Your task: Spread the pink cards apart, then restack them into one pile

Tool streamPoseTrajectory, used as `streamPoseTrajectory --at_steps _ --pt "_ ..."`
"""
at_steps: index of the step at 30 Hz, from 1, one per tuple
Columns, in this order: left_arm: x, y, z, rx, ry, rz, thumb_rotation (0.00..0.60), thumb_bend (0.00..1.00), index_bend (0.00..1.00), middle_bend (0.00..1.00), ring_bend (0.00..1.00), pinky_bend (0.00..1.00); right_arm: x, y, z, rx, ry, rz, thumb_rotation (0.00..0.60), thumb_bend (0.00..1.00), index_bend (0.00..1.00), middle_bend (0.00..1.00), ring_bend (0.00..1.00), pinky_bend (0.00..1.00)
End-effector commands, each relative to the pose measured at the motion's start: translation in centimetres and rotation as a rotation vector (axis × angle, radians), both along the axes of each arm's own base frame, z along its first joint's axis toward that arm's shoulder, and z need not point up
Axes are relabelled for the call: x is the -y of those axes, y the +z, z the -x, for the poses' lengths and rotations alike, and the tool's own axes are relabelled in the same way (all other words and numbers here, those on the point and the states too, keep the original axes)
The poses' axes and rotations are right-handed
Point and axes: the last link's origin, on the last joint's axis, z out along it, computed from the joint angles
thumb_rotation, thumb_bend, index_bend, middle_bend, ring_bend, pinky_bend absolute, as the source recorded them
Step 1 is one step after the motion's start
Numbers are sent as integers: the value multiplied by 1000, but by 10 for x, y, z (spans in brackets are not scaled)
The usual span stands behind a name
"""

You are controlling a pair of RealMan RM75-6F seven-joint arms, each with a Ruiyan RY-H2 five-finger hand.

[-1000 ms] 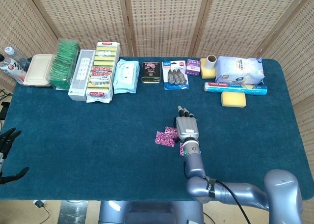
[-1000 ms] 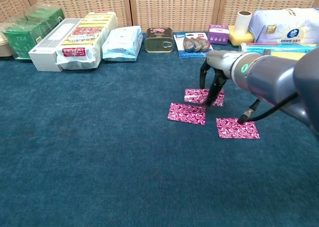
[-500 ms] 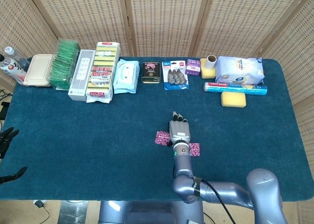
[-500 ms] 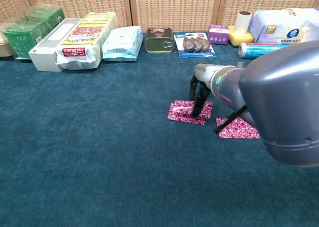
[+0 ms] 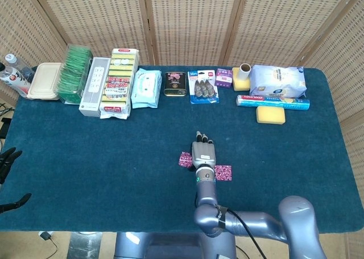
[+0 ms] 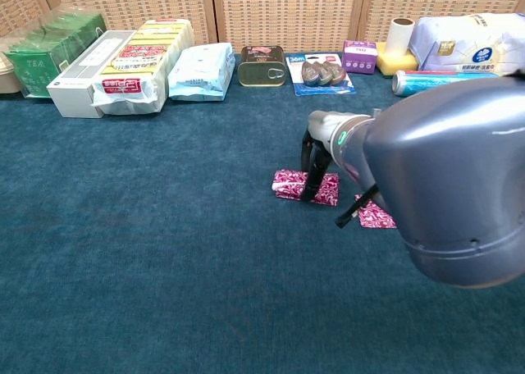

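Two pink patterned cards lie overlapped as a small pile near the middle of the blue table; in the head view only the pile's left edge shows beside my hand. A third pink card lies apart, just to the right. My right hand reaches over the pile with its fingers stretched forward; in the chest view the right hand presses its fingertips down on the pile's right part. My left hand hangs off the table's left edge, fingers apart and empty.
Along the far edge stand a green tea box, a sponge pack, wipes, a tin, a blue blister pack, a purple box, a blue roll and a white bag.
My right hand has slid leftward, dragging the far card onto the left card, so those two now overlap. The right card has stayed put. The left hand has barely moved.
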Motion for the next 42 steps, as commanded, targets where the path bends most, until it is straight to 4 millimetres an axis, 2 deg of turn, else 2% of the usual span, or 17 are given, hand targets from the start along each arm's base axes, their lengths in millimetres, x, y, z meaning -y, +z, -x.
streamPoseTrajectory --at_steps 1,17,31,42 --pt "0 0 0 0 -1 0 600 209 0 0 0 63 0 0 -2 0 1 3 600 281 482 0 0 133" --pt "1 3 1 9 -2 -7 600 209 0 0 0 63 0 -2 -3 1 -10 -2 600 281 393 0 0 133" --pt "2 3 1 10 -5 -8 600 208 0 0 0 63 -5 -3 -6 13 -8 -17 600 251 375 0 0 124" --pt "2 3 0 8 -7 -7 600 209 0 0 0 62 -4 3 -5 9 -6 -18 600 213 334 0 0 119"
